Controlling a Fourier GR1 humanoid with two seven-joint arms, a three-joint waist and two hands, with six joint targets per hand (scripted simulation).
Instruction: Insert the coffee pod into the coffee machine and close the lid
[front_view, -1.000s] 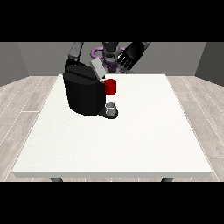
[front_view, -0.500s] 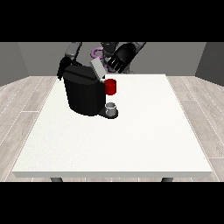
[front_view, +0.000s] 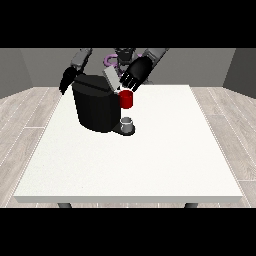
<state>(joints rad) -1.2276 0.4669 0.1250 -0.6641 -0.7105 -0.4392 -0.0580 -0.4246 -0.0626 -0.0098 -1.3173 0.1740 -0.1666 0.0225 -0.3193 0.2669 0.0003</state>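
The table (front_view: 150, 160) is a broad white slab, its near edge thin with two dark legs just showing under it, and most of its top lies bare. Toward its far left stands the machine (front_view: 95, 107), a squat black body with a rounded front. A small grey cup (front_view: 128, 123) sits on the dark base at its front right, and above the cup a red part (front_view: 127, 99) juts from the machine's head. The grey lid (front_view: 110, 78) is tilted up at the top. No pod can be made out.

The hand at the view's right (front_view: 134, 75) hangs over the lid and the red part, black fingers spread and pointing down, around nothing. The hand at the view's left (front_view: 66, 80) is just behind the machine's far left corner; whether its fingers are apart or together, I cannot tell.

Beyond lie a pale plank floor (front_view: 30, 105) and grey walls (front_view: 240, 67).
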